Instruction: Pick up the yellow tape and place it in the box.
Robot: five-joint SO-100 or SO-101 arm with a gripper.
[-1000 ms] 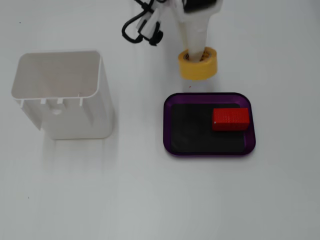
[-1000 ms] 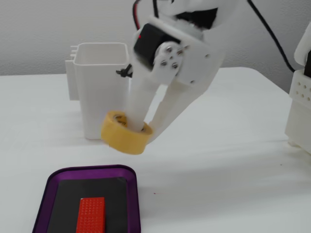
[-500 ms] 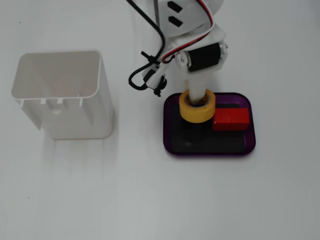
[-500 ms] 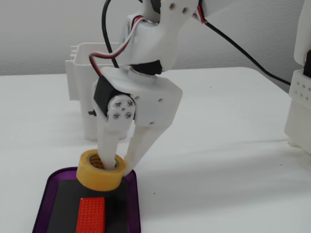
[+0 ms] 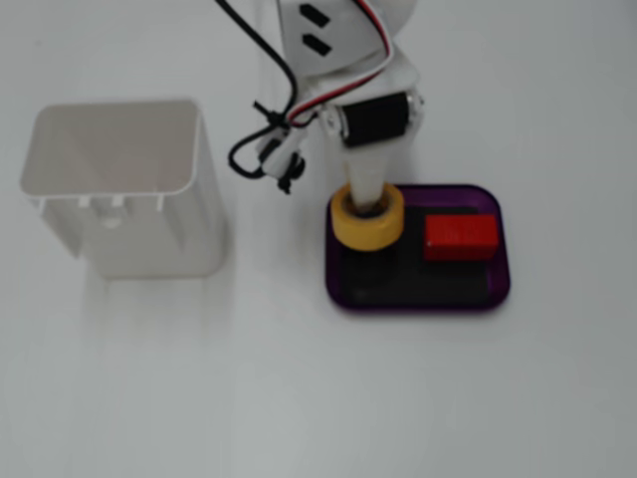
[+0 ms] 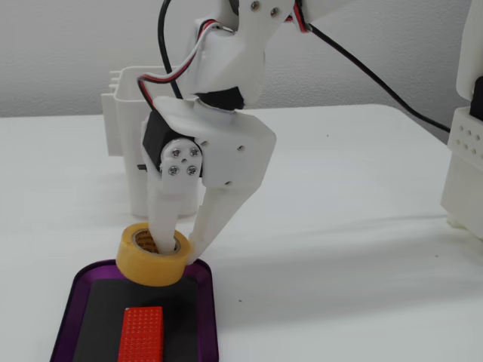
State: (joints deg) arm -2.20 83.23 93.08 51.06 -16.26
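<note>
The yellow tape [image 5: 368, 221] is a small roll held over the back left corner of the purple box [image 5: 418, 302] in a fixed view. My gripper [image 5: 370, 199] is shut on the roll's wall, with one finger down inside the core and the other outside. In the other fixed view the tape [image 6: 151, 265] hangs tilted just above the box's rim [image 6: 72, 298], and the gripper [image 6: 181, 243] comes down on it from above. The roll does not touch the box floor.
A red block [image 5: 461, 237] lies inside the box to the right of the tape; it also shows in a fixed view [image 6: 141, 335]. A tall white plastic container [image 5: 119, 189] stands left of the box. A white structure [image 6: 464, 166] stands at the right edge.
</note>
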